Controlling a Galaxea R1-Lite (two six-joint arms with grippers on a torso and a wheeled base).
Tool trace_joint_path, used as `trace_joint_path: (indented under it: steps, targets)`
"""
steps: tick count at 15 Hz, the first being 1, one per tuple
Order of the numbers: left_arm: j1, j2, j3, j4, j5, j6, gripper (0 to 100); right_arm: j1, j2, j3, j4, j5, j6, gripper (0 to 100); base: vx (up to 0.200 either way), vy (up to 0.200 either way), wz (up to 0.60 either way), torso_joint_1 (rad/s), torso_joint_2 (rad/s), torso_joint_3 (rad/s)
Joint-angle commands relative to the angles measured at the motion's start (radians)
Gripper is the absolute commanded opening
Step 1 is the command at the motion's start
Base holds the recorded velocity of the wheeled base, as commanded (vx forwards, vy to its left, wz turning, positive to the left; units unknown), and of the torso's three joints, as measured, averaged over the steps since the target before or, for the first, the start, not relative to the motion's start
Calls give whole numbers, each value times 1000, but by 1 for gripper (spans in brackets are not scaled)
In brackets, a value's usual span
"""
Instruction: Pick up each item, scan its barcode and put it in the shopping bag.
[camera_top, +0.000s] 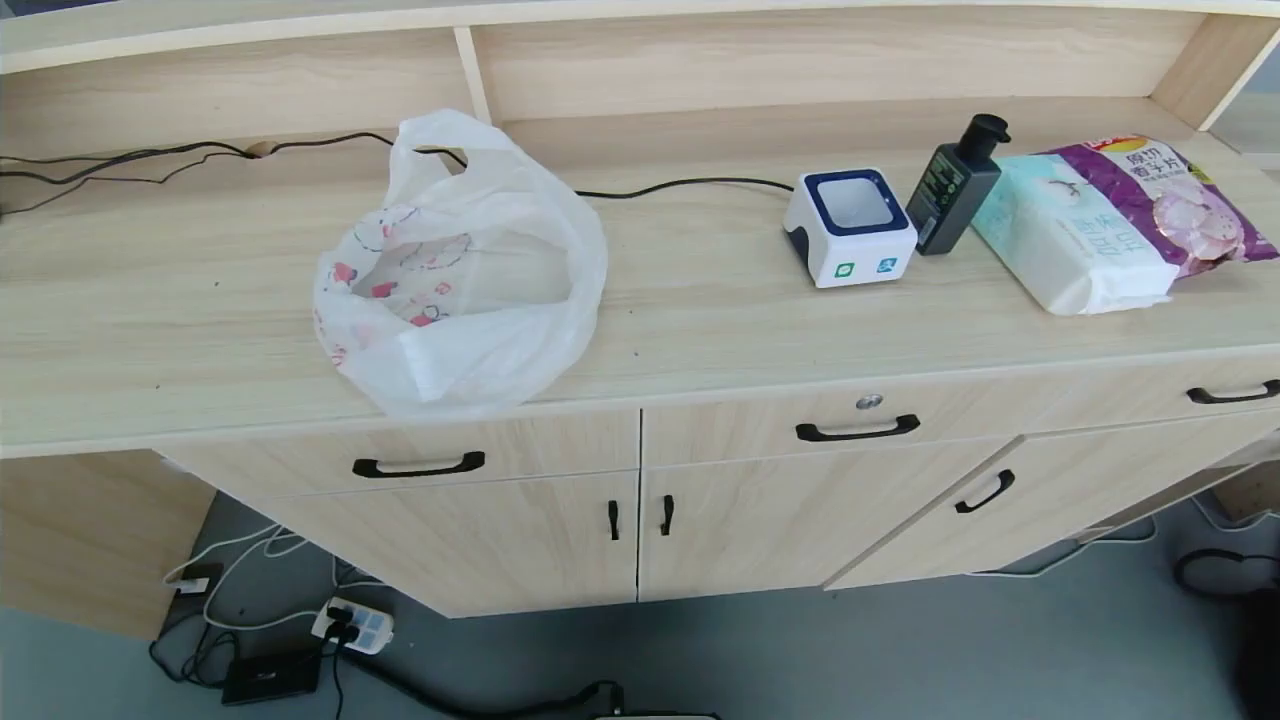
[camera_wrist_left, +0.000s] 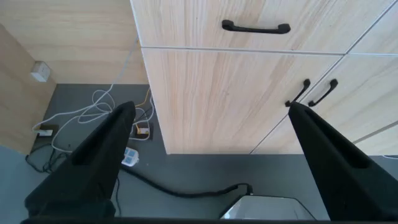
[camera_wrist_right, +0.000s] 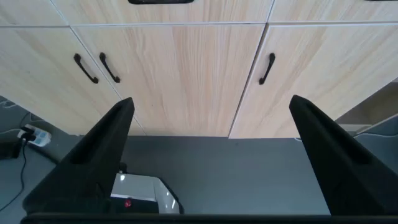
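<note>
Where the pale wood counter (camera_top: 700, 320) runs beneath a low shelf (camera_top: 800, 60), a white scanner (camera_top: 850, 232) with a blue-rimmed window sits on top. Its black cable (camera_top: 680, 186) trails away along the back.

Under the scanner are drawers (camera_top: 740, 425) and cabinet doors (camera_top: 480, 530) with black handles. One door (camera_top: 1040, 510) below and to its right stands ajar. On the grey floor (camera_top: 800, 650) a power strip (camera_top: 352, 626) lies among loose wires (camera_top: 250, 560).

Well apart to the scanner's left slumps the shopping bag (camera_top: 470, 280), thin white plastic with its mouth open. Red and dark marks show through it (print or contents, I cannot tell).

Just beside the scanner on its right stands a dark pump bottle (camera_top: 955, 195). Past that lies a white tissue pack (camera_top: 1060, 240), covering part of a purple chips bag (camera_top: 1185, 190) whose far corner nearly meets the head view's edge.

Both grippers hang well below the scanner, facing the cabinet fronts and far from every item. The left gripper (camera_wrist_left: 209, 109) has its fingers spread wide apart, and the right gripper (camera_wrist_right: 211, 99) does too.
</note>
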Motion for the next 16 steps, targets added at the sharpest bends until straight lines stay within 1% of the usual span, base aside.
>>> trace_joint_path:
  steps: [1, 6, 13, 14, 15, 16]
  targets:
    - [0, 0, 0, -1, 0, 0, 100, 0, 2, 0, -1, 0, 0, 100, 200, 0, 0, -2, -2, 2]
    - [0, 0, 0, -1, 0, 1, 100, 0, 2, 0, -1, 0, 0, 100, 200, 0, 0, 4, 2, 0]
    - [0, 0, 0, -1, 0, 3, 100, 0, 0, -11, -18, 3, -3, 100, 0, 0, 0, 0, 0, 0]
    - [0, 0, 0, -1, 0, 3, 100, 0, 17, -57, -22, 14, -2, 100, 0, 0, 0, 0, 0, 0]
    - [0, 0, 0, -1, 0, 3, 100, 0, 212, -236, -16, 29, 15, 100, 0, 0, 0, 0, 0, 0]
    - [0, 0, 0, -1, 0, 3, 100, 0, 348, -336, -42, 31, 72, 100, 0, 0, 0, 0, 0, 0]
